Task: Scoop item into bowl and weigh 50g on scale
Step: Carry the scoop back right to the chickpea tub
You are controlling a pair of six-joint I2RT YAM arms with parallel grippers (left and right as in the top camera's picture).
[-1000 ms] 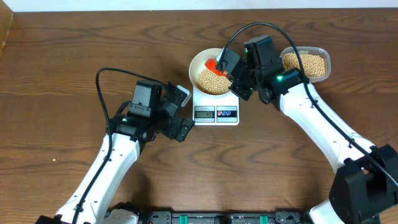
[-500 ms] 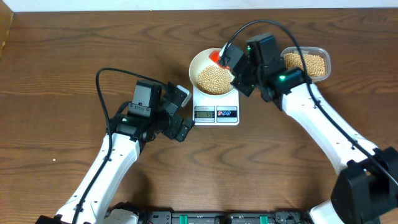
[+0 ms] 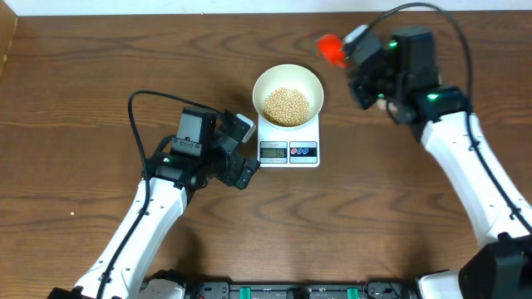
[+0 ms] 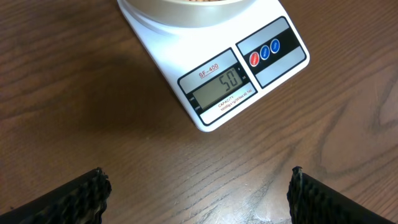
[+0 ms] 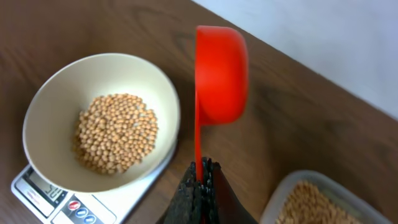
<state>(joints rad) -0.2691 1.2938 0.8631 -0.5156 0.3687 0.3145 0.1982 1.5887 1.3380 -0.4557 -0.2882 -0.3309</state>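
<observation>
My right tool [image 5: 200,177] is clamped on the handle of the red scoop [image 5: 221,74], held on edge above the desk [image 4: 74,93], just beside the white bowl [image 5: 59,90]. The bowl sits on the scale [image 4: 186,50] with a heap of soybeans [image 5: 115,140] inside. The display [image 4: 217,86] reads 50. My left tool [image 4: 199,196] hangs near the scale's front, fingers apart.

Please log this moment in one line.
right gripper shut on red plastic scoop | round white bowl, tan beans, on flat white scale: 50 | left gripper open
</observation>
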